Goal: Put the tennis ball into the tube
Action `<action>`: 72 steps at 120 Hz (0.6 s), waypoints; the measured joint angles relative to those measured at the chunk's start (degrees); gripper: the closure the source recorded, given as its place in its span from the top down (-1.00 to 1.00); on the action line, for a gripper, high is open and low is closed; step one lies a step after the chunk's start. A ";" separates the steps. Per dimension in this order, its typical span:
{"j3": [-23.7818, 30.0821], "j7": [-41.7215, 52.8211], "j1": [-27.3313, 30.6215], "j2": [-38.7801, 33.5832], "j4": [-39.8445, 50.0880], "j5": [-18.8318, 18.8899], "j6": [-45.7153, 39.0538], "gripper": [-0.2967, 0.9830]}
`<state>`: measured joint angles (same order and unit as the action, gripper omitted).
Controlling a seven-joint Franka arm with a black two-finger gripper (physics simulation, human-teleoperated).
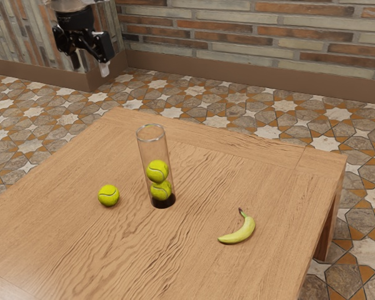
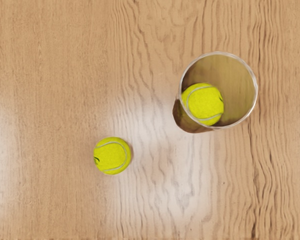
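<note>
Table (image 1: 69,250) bears loose ball (image 1: 109,195) beside tube (image 1: 152,150); pick step: with gripper (image 1: 90,63) fingers apart, align above ball, descend, grasp.

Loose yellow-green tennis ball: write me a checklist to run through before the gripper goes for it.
1. Gripper open, nothing between its fingers: ok.
2. Loose yellow-green tennis ball resting on the wooden table, outside the tube: ok.
3. Clear cylindrical tube standing, mouth uncovered: ok.
4. Space in the tube above the two stacked tennis balls: ok, likely enough for one more.
5. Yellow-green banana out of the path from ball to tube: ok, it lies on the tube's other side.
6. Gripper down around the loose ball: not ok, it is well above the table.
</note>
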<state>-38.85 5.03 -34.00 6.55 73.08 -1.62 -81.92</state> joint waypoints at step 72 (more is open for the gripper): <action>11.20 1.73 18.71 -14.13 53.60 4.74 -28.39 0.50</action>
<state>-27.65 6.76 -15.29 -7.58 126.68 3.12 -110.31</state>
